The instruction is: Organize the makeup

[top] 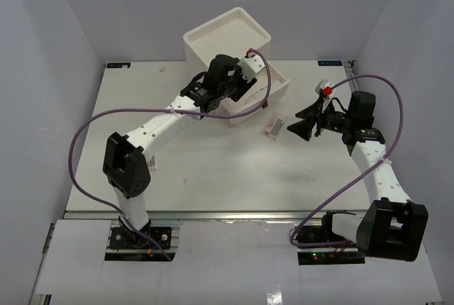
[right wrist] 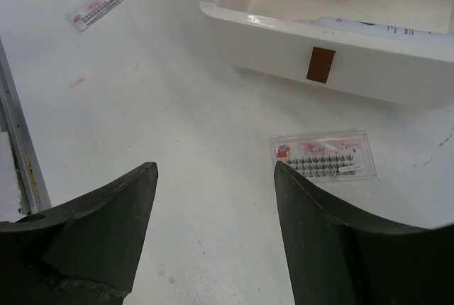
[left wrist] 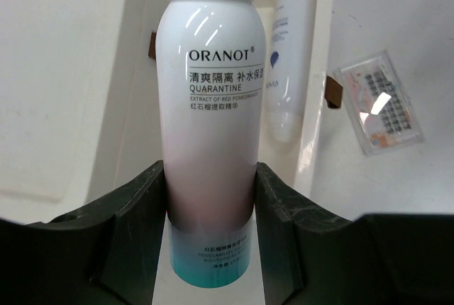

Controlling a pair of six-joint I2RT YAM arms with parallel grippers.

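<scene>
My left gripper [left wrist: 211,177] is shut on the lower part of a white bottle [left wrist: 211,92] that fades to pink and has a teal base. It holds the bottle over the open drawer [left wrist: 317,92], where a white tube [left wrist: 287,57] lies. In the top view, the left gripper [top: 240,81] hangs over that drawer [top: 280,85]. My right gripper [right wrist: 213,167] is open and well above the table with nothing between its fingers. A flat red-printed packet [right wrist: 323,156] lies just beyond its right fingertip, also seen as the packet [top: 273,128] and the packet [left wrist: 376,103]. A second packet [right wrist: 98,6] lies farther off.
The big white drawer box [top: 227,35] stands at the back centre. Its pulled-out drawer [right wrist: 369,64] has a dark red handle [right wrist: 320,64]. White walls enclose the table on three sides. A purple cable loops off each arm.
</scene>
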